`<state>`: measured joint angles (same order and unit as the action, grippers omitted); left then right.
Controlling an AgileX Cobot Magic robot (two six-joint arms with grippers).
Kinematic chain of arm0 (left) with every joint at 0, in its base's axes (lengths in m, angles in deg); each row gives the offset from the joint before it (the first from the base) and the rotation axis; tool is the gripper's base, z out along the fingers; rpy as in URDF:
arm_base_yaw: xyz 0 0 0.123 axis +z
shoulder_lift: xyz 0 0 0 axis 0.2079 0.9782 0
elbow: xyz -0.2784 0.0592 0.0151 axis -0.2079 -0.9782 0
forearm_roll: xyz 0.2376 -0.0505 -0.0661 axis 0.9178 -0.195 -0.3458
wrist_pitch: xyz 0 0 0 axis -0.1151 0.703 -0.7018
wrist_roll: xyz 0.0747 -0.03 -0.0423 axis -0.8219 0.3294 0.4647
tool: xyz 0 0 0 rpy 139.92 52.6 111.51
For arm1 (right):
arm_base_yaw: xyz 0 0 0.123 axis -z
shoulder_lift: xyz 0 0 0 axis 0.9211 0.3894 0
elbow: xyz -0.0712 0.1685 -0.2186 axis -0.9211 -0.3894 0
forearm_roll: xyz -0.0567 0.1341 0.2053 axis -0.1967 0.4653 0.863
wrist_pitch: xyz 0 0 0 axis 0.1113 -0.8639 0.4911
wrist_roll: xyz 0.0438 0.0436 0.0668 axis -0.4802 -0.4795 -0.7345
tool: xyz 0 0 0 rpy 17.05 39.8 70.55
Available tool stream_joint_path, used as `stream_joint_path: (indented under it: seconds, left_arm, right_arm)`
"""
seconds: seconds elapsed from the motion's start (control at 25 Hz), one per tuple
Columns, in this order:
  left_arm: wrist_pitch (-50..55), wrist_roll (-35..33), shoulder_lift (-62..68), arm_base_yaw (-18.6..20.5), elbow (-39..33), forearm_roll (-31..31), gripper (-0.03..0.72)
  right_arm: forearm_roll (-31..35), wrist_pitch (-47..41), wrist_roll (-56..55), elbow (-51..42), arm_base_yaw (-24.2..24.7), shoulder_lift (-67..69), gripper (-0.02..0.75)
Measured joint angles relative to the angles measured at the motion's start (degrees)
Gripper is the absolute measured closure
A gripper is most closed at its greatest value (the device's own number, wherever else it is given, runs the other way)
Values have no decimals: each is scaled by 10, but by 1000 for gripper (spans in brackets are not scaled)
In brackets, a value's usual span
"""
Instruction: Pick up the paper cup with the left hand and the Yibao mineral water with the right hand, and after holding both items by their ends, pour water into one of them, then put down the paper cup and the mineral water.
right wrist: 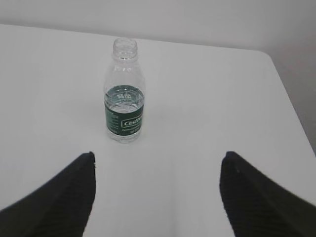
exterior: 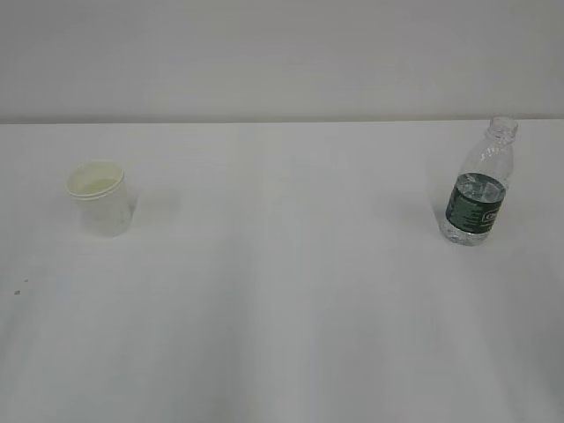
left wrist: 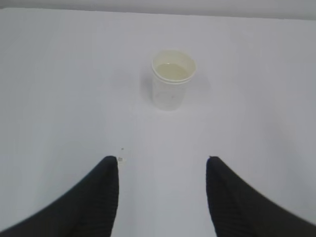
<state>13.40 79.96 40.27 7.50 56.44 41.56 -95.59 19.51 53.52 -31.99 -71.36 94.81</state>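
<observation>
The white paper cup point(exterior: 100, 197) stands upright on the left of the white table, its cream inside showing. From the left wrist view the paper cup point(left wrist: 173, 79) is ahead of my left gripper point(left wrist: 163, 160), which is open, empty and well short of it. The uncapped Yibao mineral water point(exterior: 478, 185), a clear bottle with a dark green label, stands upright at the right. It appears in the right wrist view as the mineral water point(right wrist: 125, 92), ahead and left of my open, empty right gripper point(right wrist: 158, 155). Neither arm shows in the exterior view.
The white table point(exterior: 282, 291) ends at a pale wall behind. Its right edge and rounded far corner point(right wrist: 269, 57) lie right of the bottle. A few small specks point(exterior: 19, 287) mark the table's front left.
</observation>
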Motion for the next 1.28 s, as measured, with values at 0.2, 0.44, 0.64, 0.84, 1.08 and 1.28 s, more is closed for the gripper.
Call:
stream_joint_path:
  seconds: [0.2, 0.44, 0.64, 0.84, 1.08, 1.28]
  left_arm:
    - [11, 0, -17, 0, 0, 10, 279]
    - [33, 0, -65, 0, 0, 10, 282]
    - [61, 0, -85, 0, 0, 10, 284]
    - [76, 0, -87, 0, 0, 2, 291]
    - [89, -2, -88, 0, 0, -8, 293]
    - [90, -5, -88, 0, 0, -8, 293]
  right_arm:
    - [6, -46, 0, 11, 0, 0, 146]
    - [36, -58, 6, 11, 0, 0, 147]
    - [89, -69, 57, 11, 0, 0, 147]
    - [110, -89, 75, 11, 0, -1, 146]
    - [142, -117, 110, 11, 0, -34, 147]
    - [148, -161, 115, 11, 0, -82, 147]
